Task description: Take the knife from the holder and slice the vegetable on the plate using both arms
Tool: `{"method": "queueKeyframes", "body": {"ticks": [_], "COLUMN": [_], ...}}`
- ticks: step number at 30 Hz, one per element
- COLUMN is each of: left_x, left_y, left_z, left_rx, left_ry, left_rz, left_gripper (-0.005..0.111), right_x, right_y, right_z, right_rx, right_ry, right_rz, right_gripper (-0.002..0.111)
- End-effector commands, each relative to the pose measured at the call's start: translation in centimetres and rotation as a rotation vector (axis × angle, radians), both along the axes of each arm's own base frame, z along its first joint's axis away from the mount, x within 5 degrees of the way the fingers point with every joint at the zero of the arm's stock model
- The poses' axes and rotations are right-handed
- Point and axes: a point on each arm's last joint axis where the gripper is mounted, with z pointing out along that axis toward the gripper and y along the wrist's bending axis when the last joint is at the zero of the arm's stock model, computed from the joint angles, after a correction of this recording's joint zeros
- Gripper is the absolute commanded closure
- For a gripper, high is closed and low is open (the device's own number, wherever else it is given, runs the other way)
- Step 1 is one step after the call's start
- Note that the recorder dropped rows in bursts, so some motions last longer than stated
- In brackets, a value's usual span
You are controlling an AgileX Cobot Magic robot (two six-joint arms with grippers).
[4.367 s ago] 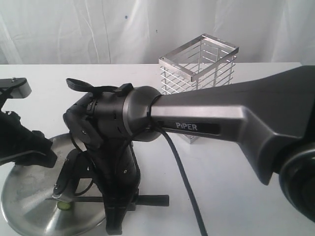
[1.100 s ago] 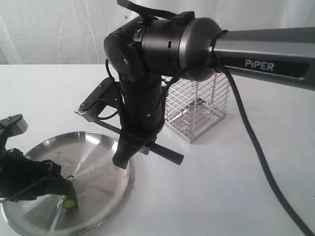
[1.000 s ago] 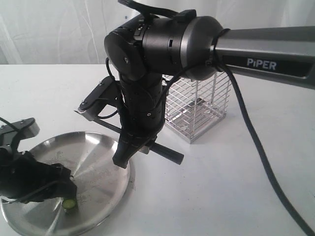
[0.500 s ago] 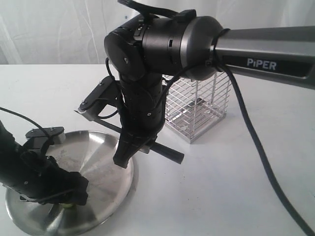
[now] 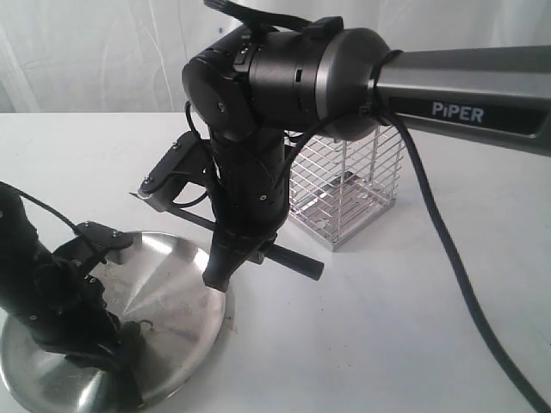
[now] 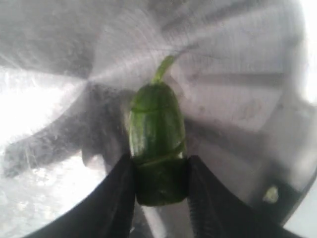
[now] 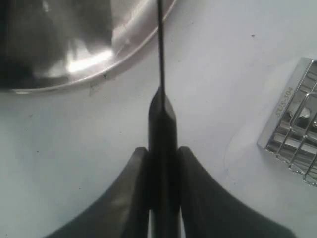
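At left wrist only, left gripper [image 6: 159, 167] pinches vegetable [image 6: 157, 131].

Exterior: low, close, across table [image 5: 370, 344]. Wrist views: near, downward. All share plate [image 5: 185, 288].

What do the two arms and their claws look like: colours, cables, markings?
The right arm has a silver-grey link lettered PiPER in white on a black strip, then a bulky rounded black wrist trailing a thick black cable. The left arm is all black with thin black wires. The left claw and right claw both have smooth, tapering black fingers.
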Motion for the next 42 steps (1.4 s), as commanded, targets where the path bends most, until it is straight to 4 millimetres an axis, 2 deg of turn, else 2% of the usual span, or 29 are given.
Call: {"method": "queueKeyframes", "body": {"ticks": [1,6,10,12,16,19,21,26,32,37,40,42], "left_x": [0.7,2.3,2.8,2.8,2.6,2.7,2.9,3.1,2.0,1.0,0.5,0.0], "left_y": [0.7,0.7,0.5,0.5,0.5,0.5,0.5,0.4,1.0,2.4,3.2,3.4], "left_z": [1.5,2.8,2.2,1.5,-0.4,-0.6,0.1,3.6,6.1,8.3,9.7,10.8], "left_rx": [0.155,0.194,0.188,0.192,0.201,0.201,0.196,0.185,0.199,0.31,0.353,0.351], "left_ry": [0.043,-0.058,-0.072,-0.034,0.037,0.039,0.019,-0.034,-0.063,-0.108,-0.159,-0.206], "left_rz": [-0.256,-0.286,-0.285,-0.296,-0.302,-0.279,-0.253,-0.229,-0.219,-0.153,-0.101,-0.086], "left_gripper": [0.107,0.107,0.104,0.094,0.061,0.048,0.047,0.048,0.048,0.048,0.048,0.048], "right_x": [0.0,-0.2,-0.4,-0.6,-1.0,-1.0,-0.9,-0.8,0.1,1.0,1.4,0.9], "right_y": [-0.7,-0.8,-0.6,-0.5,-0.2,-0.1,-0.2,-0.3,-1.1,-1.8,-1.9,-1.0], "right_z": [0.5,0.5,0.4,0.4,0.4,0.4,0.4,0.4,0.6,0.5,-0.3,-1.8], "right_rx": [-0.016,-0.012,0.015,0.028,0.069,0.071,0.07,0.057,-0.006,-0.028,-0.035,-0.011], "right_ry": [0.004,0.024,0.053,0.067,0.116,0.118,0.114,0.091,-0.015,-0.045,-0.021,0.094], "right_rz": [-0.028,-0.103,-0.131,-0.143,-0.166,-0.176,-0.191,-0.207,-0.239,-0.268,-0.283,-0.221], "right_gripper": [0.108,0.108,0.108,0.108,0.108,0.108,0.108,0.108,0.108,0.108,0.108,0.108]}}
